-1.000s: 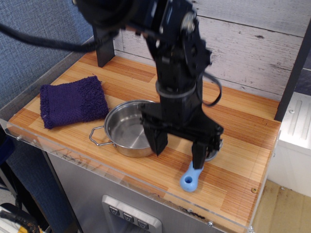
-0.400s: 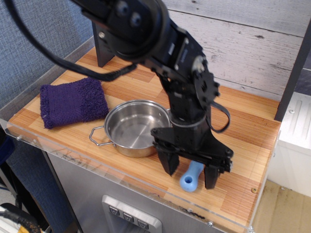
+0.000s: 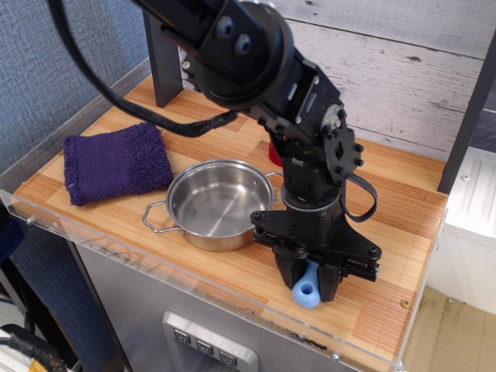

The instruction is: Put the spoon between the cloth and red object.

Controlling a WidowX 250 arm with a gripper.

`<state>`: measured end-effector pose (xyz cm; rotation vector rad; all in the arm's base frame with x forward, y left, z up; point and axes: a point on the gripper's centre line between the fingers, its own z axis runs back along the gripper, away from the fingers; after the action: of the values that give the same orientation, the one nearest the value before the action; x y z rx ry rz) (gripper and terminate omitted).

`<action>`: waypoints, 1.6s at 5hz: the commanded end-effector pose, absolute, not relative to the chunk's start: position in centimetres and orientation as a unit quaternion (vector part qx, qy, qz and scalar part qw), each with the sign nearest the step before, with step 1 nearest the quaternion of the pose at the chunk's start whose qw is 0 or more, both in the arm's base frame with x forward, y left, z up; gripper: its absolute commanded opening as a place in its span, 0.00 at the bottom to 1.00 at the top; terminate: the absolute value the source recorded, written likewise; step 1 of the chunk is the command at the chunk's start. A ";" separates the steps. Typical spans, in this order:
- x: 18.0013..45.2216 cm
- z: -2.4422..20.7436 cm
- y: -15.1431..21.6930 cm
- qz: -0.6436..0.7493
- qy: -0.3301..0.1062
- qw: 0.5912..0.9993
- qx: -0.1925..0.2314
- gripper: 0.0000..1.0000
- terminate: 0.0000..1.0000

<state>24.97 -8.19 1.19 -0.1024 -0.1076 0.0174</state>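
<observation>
The spoon [image 3: 307, 292] lies near the table's front right edge; only the end of its light-blue handle shows, and its grey bowl is hidden under the gripper. My gripper [image 3: 309, 284] is down at the table, its two black fingers closed against the handle from both sides. The purple cloth [image 3: 116, 163] lies flat at the left. The red object [image 3: 274, 153] shows only as a sliver behind the arm, beyond the pot.
A steel two-handled pot [image 3: 209, 203] stands between the cloth and the gripper, its rim close to the gripper. A black post [image 3: 164, 70] stands at the back left. The clear front edge guard [image 3: 194, 287] runs just in front of the spoon.
The gripper moved forward and down over the spoon handle, and its wide-open fingers closed onto the handle. The spoon has stayed about where it was.
</observation>
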 end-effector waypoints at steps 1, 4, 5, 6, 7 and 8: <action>25.5 2.9 -8.6 -0.003 -0.070 0.996 -0.059 0.00 0.00; 27.1 13.6 -8.4 -0.047 -0.107 0.989 -0.088 0.00 0.00; 28.2 16.5 -6.2 -0.021 -0.108 0.989 -0.103 0.00 0.00; 29.2 18.0 -3.3 0.008 -0.114 0.989 -0.098 0.00 0.00; 29.8 18.2 0.8 0.051 -0.117 0.987 -0.100 0.00 0.00; 29.6 17.1 4.9 0.097 -0.108 0.985 -0.088 0.00 0.00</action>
<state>29.76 4.51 15.78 -0.1873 -0.1711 0.2062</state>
